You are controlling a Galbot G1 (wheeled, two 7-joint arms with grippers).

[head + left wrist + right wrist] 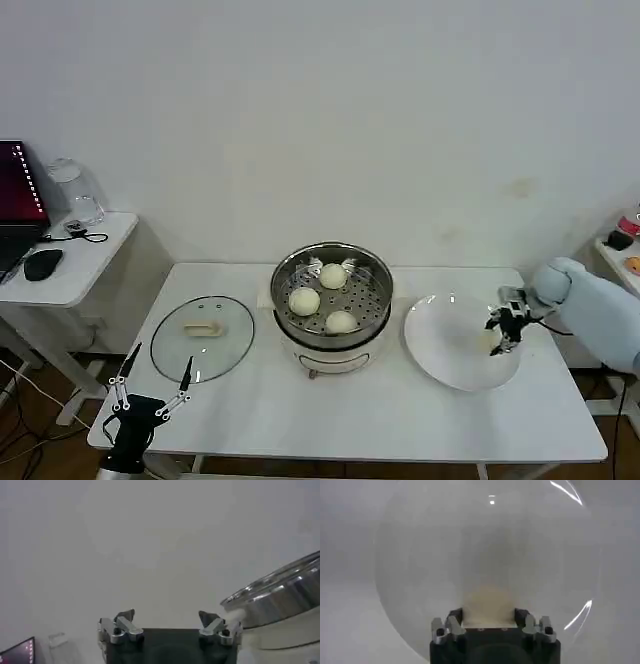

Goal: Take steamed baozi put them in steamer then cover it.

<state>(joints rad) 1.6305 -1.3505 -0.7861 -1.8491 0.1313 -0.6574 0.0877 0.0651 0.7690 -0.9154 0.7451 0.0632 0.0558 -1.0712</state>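
Note:
The steel steamer [332,300] stands mid-table with three cream-white baozi on its perforated tray: [333,275], [304,300], [341,321]. To its right lies a white plate [450,350]. My right gripper [503,335] is low over the plate's right part, shut on a fourth baozi [489,604], which fills the gap between its fingers [454,622] above the plate [400,555]. The glass cover [203,335] with its cream handle lies flat on the table to the left of the steamer. My left gripper [150,398] hangs open at the table's front-left corner; the steamer [280,595] shows beside the left gripper [167,622].
A white side table [75,275] at the far left carries a black mouse [42,264], a glass jar [75,192] and a monitor edge. Bare tabletop [350,420] runs along the front. A white wall stands behind.

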